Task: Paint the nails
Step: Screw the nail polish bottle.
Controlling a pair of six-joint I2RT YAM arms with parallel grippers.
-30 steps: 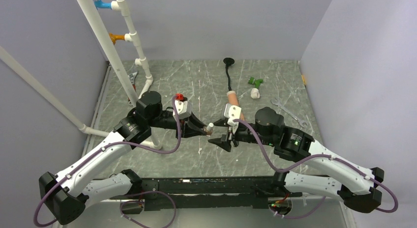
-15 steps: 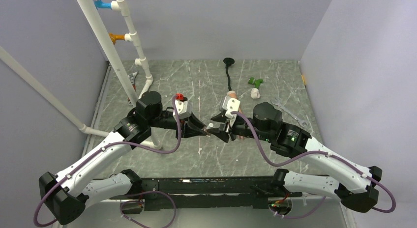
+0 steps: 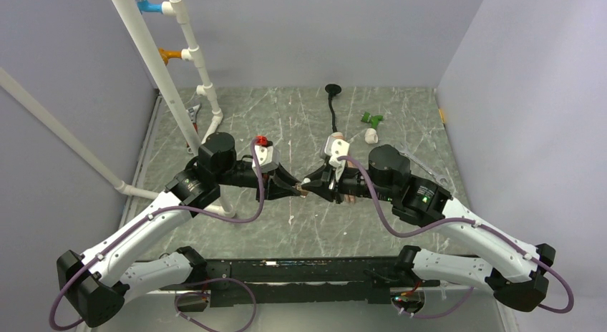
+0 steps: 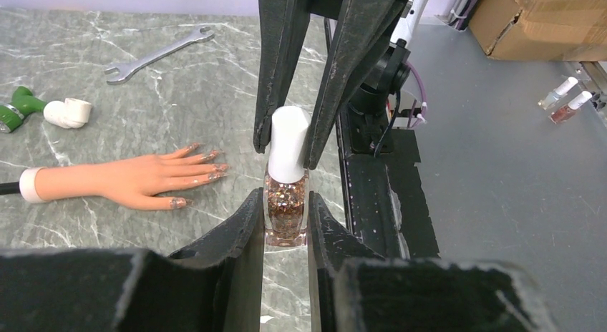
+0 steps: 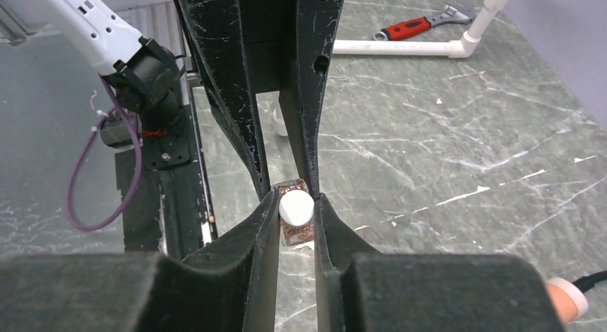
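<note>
A small glass bottle (image 4: 286, 210) of brown glitter polish with a white cap (image 4: 288, 142) hangs above the table between both arms. My left gripper (image 4: 285, 197) is shut on its glass body. My right gripper (image 5: 295, 199) comes from the opposite side and is shut on the white cap (image 5: 295, 207). The peach mannequin hand (image 4: 136, 182) lies flat on the table to the left in the left wrist view. Its nails (image 4: 215, 167) point toward the bottle and show glitter. In the top view the two grippers meet at the bottle (image 3: 304, 187), and my right arm hides most of the hand.
A silver wrench (image 4: 157, 54) and a green and white fitting (image 4: 43, 110) lie beyond the hand. A white pipe frame (image 3: 179, 74) stands at the back left, with a red-handled wrench (image 5: 419, 24) near it. A black suction-cup cable (image 3: 333, 103) runs at the back.
My right gripper has shifted slightly back at the bottle and closed its fingers on the white cap. The left arm has held the bottle still.
</note>
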